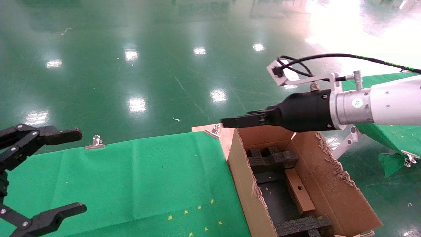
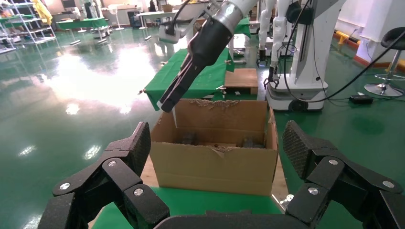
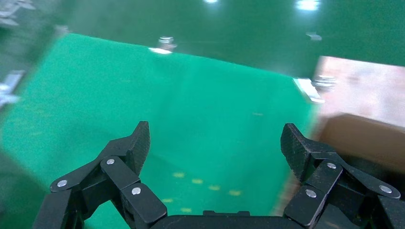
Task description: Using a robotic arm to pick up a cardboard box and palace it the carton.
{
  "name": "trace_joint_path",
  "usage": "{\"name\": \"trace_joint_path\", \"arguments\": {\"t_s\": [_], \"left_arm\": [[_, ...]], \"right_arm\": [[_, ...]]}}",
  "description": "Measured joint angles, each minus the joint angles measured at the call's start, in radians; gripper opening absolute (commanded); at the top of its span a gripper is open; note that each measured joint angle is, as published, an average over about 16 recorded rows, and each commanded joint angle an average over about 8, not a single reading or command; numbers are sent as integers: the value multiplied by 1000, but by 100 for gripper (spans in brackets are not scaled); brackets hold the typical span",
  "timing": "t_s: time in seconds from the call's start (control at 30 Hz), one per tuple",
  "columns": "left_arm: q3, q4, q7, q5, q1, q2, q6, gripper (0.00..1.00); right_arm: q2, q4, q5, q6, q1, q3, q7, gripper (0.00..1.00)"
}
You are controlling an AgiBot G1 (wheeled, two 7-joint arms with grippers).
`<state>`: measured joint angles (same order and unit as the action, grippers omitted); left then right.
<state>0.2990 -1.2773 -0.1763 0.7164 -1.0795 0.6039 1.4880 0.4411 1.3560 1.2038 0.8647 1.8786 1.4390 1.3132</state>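
The small cardboard box (image 1: 298, 191), flat with a round hole, lies inside the large carton (image 1: 241, 177) between black foam dividers (image 1: 273, 158). The white robotic arm (image 1: 378, 105) reaches in from the right. Its right gripper (image 1: 227, 122) hovers above the carton's far left corner, pointing left; the right wrist view shows it (image 3: 216, 138) open and empty over green cloth. My left gripper (image 1: 79, 171) is open and empty at the table's left end. It (image 2: 216, 140) faces the carton (image 2: 215, 171), and the right gripper (image 2: 167, 104) shows above it.
A green cloth (image 1: 148, 177) covers the table, held by metal clips (image 1: 95, 142) (image 1: 213, 131). The carton has ragged torn flaps (image 1: 332, 158). A second green-covered table (image 1: 388, 135) stands at the right. Another robot's base (image 2: 305, 71) stands beyond the carton.
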Motion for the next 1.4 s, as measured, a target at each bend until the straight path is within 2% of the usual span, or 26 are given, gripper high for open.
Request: {"name": "trace_joint_path", "arguments": {"t_s": [1.4], "left_arm": [[2,0,1,-1,-1,-1,-1,100]], "right_arm": [[128,-54,-357,476,-606,-874,-848,100]]}}
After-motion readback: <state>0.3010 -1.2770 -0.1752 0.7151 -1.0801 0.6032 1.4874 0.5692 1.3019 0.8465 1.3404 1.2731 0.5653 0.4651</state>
